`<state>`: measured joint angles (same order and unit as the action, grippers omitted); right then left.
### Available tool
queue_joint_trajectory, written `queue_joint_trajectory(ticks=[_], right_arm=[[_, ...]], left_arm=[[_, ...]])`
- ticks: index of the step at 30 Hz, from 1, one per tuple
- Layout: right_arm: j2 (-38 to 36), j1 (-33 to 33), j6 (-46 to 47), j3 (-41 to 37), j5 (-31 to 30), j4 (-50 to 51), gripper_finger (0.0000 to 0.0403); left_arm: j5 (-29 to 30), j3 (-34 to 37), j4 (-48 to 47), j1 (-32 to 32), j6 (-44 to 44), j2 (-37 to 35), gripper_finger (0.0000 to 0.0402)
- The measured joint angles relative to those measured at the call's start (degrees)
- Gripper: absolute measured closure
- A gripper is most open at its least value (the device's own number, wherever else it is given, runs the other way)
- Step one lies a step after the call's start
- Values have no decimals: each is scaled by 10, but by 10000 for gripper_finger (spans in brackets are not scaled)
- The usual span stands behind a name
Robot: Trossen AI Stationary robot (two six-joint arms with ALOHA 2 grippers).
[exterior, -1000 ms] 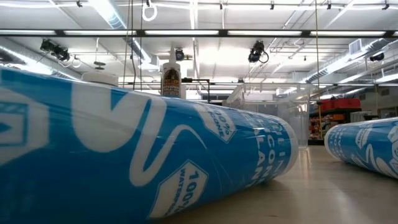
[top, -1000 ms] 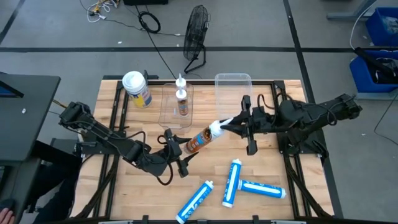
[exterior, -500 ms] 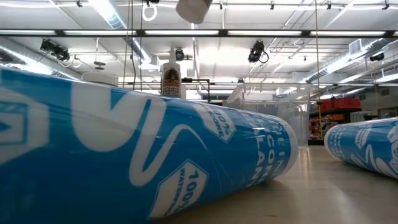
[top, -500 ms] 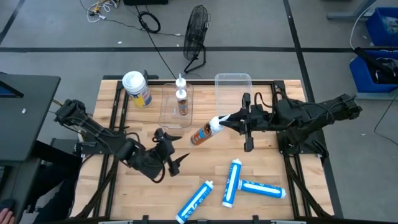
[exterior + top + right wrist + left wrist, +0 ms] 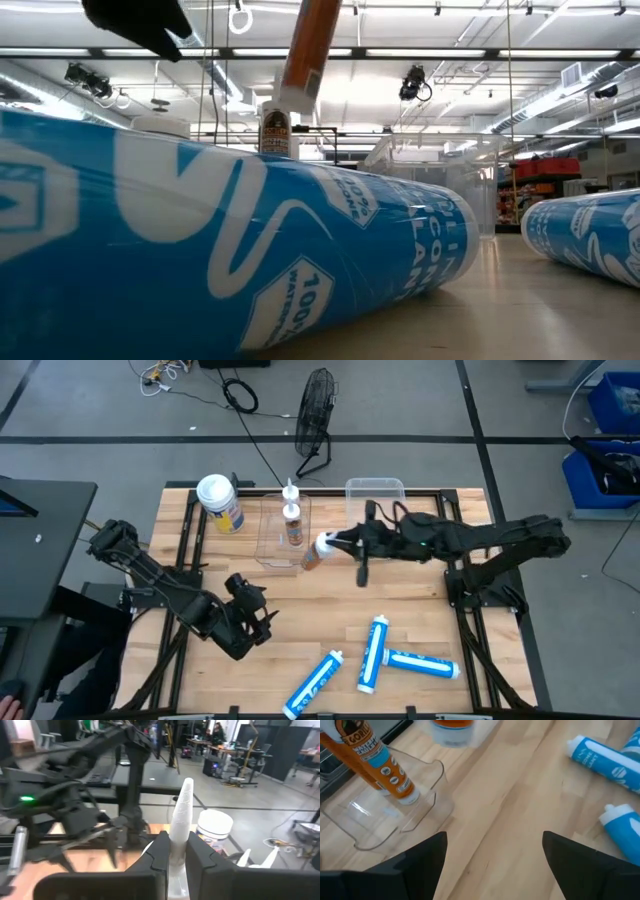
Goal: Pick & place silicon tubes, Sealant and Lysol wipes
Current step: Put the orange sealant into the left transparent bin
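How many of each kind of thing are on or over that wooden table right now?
Blue silicone tubes: 3, lying flat
Orange sealant tubes: 3, two standing in a bin, one held by the right gripper
Lysol wipes: 1
Clear plastic bins: 2
Total: 9

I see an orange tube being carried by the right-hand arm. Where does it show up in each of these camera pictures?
High view: the carried sealant tube, held by the right gripper, beside the clear tray.
Low view: hanging at top centre.
Left wrist view: blurred base at the top edge.
Right wrist view: white nozzle between the fingers.
Shared landmark: the upright sealant tubes in the tray.
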<state>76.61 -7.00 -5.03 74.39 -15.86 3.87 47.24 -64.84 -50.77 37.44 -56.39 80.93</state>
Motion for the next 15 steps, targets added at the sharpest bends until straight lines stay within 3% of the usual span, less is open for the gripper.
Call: queue_joint_trajectory(ticks=[5, 15], right_arm=[[41, 43, -8, 17, 31, -20, 378], [151, 83, -38, 114, 36, 40, 378]], left_arm=[[0, 0, -14, 11, -3, 0, 71], [0, 0, -17, 15, 0, 1, 71]])
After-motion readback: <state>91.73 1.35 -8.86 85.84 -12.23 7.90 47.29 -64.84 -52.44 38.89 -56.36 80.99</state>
